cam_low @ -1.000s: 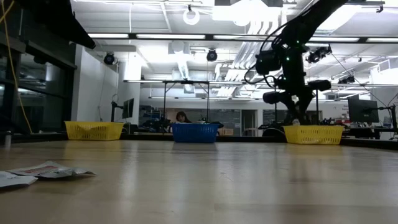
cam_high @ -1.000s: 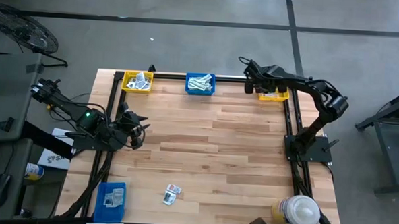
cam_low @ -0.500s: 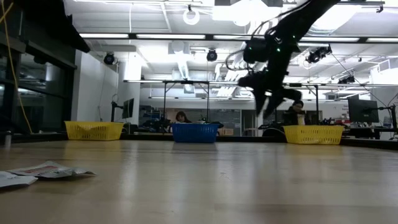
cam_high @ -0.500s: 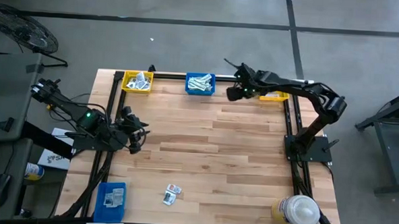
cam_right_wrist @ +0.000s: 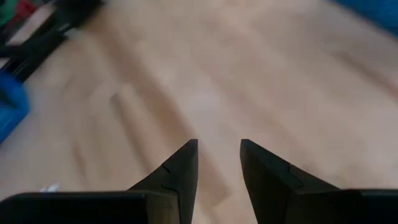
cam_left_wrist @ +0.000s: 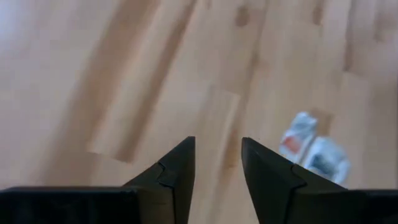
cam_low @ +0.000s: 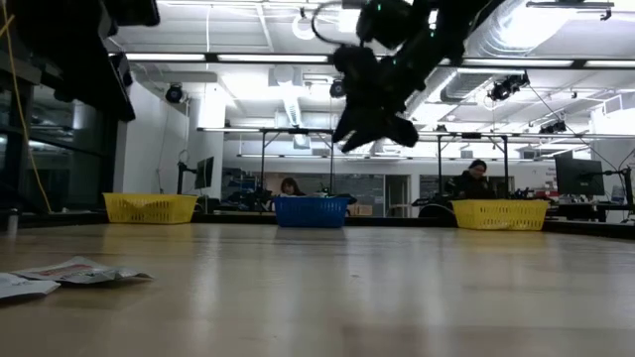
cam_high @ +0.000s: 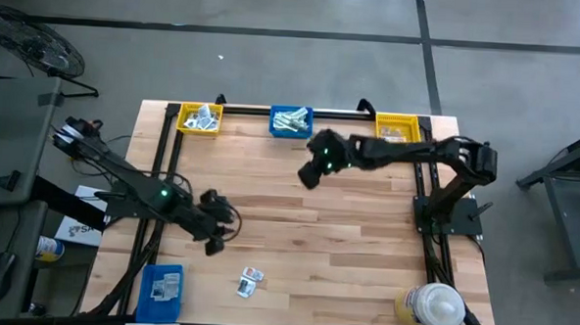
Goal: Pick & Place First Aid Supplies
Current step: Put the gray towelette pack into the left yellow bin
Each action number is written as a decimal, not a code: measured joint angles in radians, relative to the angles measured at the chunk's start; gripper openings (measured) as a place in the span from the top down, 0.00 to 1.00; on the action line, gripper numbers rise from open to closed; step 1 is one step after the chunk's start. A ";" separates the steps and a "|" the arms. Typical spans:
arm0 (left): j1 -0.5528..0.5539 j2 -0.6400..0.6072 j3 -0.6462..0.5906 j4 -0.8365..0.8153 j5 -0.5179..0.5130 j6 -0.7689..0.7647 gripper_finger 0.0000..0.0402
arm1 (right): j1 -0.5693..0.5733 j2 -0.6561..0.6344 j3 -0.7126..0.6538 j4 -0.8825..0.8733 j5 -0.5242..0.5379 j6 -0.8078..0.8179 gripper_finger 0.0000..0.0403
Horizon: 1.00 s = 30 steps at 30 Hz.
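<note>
Your left gripper [cam_high: 215, 240] hangs part-open and empty near the two packets [cam_high: 249, 282] ahead of it; closing carelessly could pinch both overlapping packets together.

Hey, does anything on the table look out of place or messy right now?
Two first aid packets lie loose on the bare wood near the table's front edge, outside any bin, one crumpled-looking in the low view. The left gripper hovers open nearby. Nothing looks spilled or damaged.
</note>
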 joint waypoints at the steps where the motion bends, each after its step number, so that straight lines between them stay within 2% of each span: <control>1: 0.000 0.022 0.000 0.032 0.020 -0.033 0.68 | 0.030 0.000 0.000 0.011 0.000 0.000 0.72; 5: -0.021 0.097 0.000 0.154 0.105 -0.151 0.68 | 0.145 0.000 0.000 0.026 0.001 -0.012 0.72; 9: -0.077 0.166 0.000 0.253 0.144 -0.298 0.68 | 0.243 0.000 0.000 0.021 0.006 -0.025 0.72; 20: -0.216 0.345 -0.001 0.445 0.147 -0.856 0.68 | 0.441 0.000 0.000 -0.007 0.150 0.016 0.72; 23: -0.219 0.395 -0.002 0.501 0.150 -0.926 0.68 | 0.471 0.000 0.000 -0.013 0.175 0.037 0.72; 26: -0.216 0.441 0.000 0.576 0.196 -0.938 0.68 | 0.497 0.000 0.000 -0.023 0.200 0.061 0.72; 30: -0.216 0.481 0.000 0.586 0.203 -0.960 0.68 | 0.524 0.000 0.000 -0.023 0.229 0.061 0.72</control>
